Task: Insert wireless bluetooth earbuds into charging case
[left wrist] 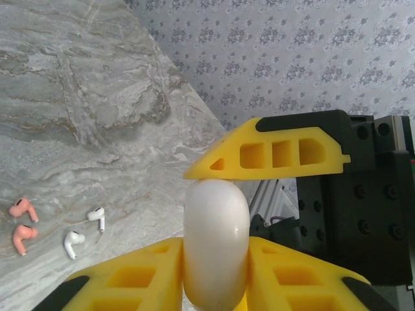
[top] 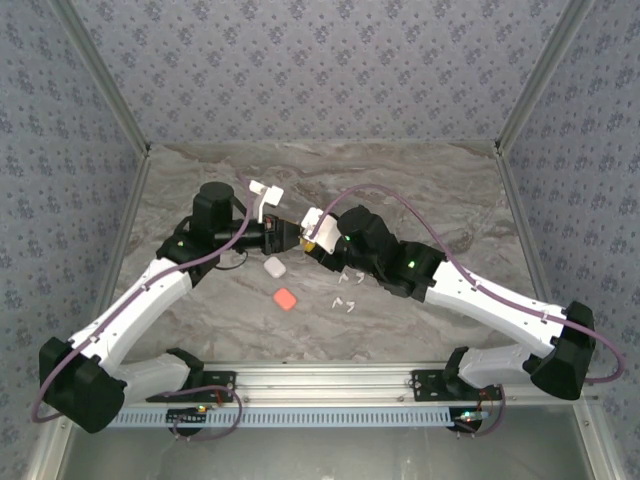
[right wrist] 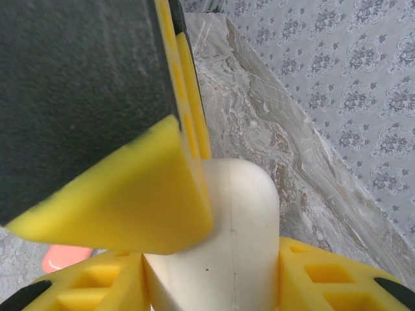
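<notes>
Left fingers (left wrist: 139, 275): we see them closed on the white rounded plastic charging case (left wrist: 216, 240), above the middle of the grey marbled bench (top: 450, 190).
Right fingers (right wrist: 324, 275): gripping the same case from the right.
Earbuds: two coral-red stemmed earbuds (left wrist: 23, 208) and four white stemmed earbuds (left wrist: 97, 217) lie loose on the bench, apart from the case.

Left end effector (left wrist: 217, 217), right end effector (right wrist: 220, 227), clamped

White charging case (left wrist: 216, 240), rounded, clamped in my left jaws and right jaws. Two coral earbuds (left wrist: 23, 208) and four white earbuds (left wrist: 97, 217) lie loose on desk (left wrist: 78, 97), close together.
</notes>
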Robot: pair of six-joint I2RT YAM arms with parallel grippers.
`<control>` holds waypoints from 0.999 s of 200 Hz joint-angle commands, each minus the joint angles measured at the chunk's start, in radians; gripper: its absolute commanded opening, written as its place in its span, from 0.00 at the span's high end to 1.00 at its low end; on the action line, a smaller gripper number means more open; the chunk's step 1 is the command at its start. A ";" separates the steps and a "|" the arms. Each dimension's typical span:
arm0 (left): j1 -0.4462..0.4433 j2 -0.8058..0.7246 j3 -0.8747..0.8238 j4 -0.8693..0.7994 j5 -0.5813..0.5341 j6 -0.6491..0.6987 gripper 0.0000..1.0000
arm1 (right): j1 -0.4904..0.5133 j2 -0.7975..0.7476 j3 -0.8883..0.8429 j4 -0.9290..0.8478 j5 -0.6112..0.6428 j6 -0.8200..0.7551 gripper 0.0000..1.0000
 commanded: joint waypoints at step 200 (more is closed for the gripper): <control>-0.034 -0.218 -0.271 0.652 -0.195 0.094 0.96 | -0.387 -0.252 -0.285 0.499 -0.704 0.652 0.00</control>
